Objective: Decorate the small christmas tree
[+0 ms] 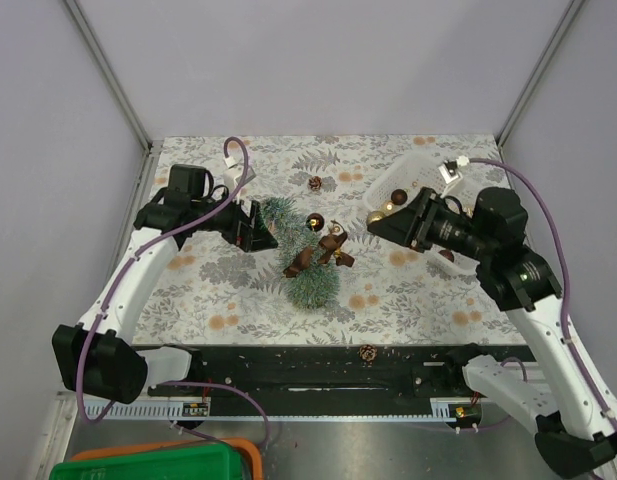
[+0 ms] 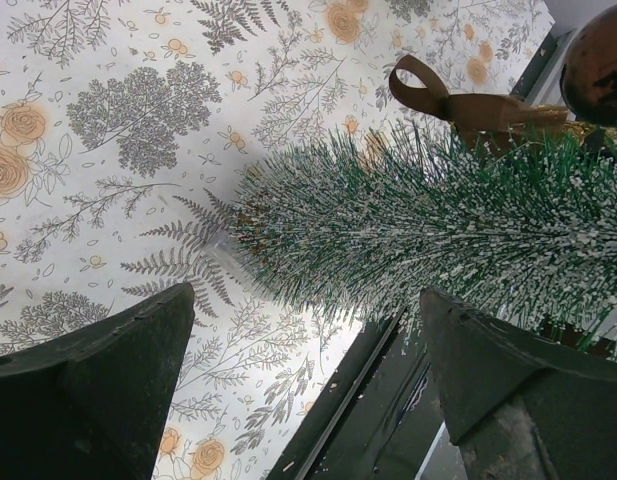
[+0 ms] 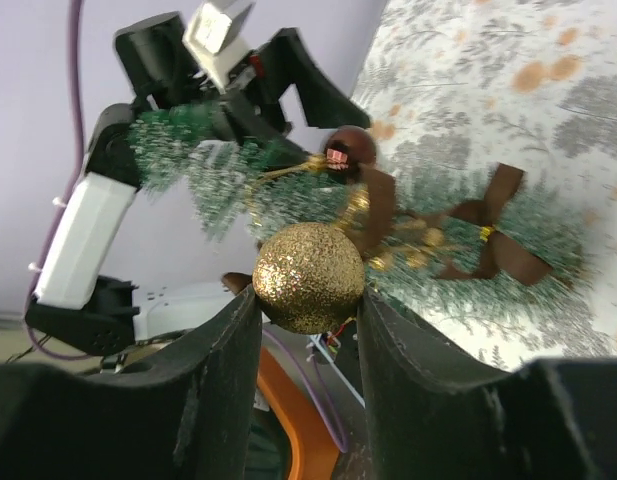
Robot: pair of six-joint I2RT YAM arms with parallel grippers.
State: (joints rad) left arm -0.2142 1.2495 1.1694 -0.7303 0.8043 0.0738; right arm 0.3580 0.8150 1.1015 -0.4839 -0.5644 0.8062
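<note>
The small christmas tree (image 1: pixel 308 270), frosted green bristles, stands upright mid-table. It carries brown ribbon bows (image 1: pixel 333 250) and a dark brown bauble (image 1: pixel 314 221). My left gripper (image 1: pixel 260 228) is open right beside the tree's tip. In the left wrist view the tree (image 2: pixel 438 225) stands just beyond the spread fingers (image 2: pixel 98 380), untouched by them. My right gripper (image 1: pixel 380 226) is shut on a gold glitter bauble (image 3: pixel 309 277) and holds it just right of the tree, above the table. The tree's wooden base is hidden.
A clear plastic container (image 1: pixel 420 172) with more baubles stands at the back right, partly behind my right arm. One pine cone (image 1: pixel 315 183) lies behind the tree and another (image 1: pixel 367 352) on the black front strip. A green and orange bin (image 1: pixel 158 465) sits off the table, front left.
</note>
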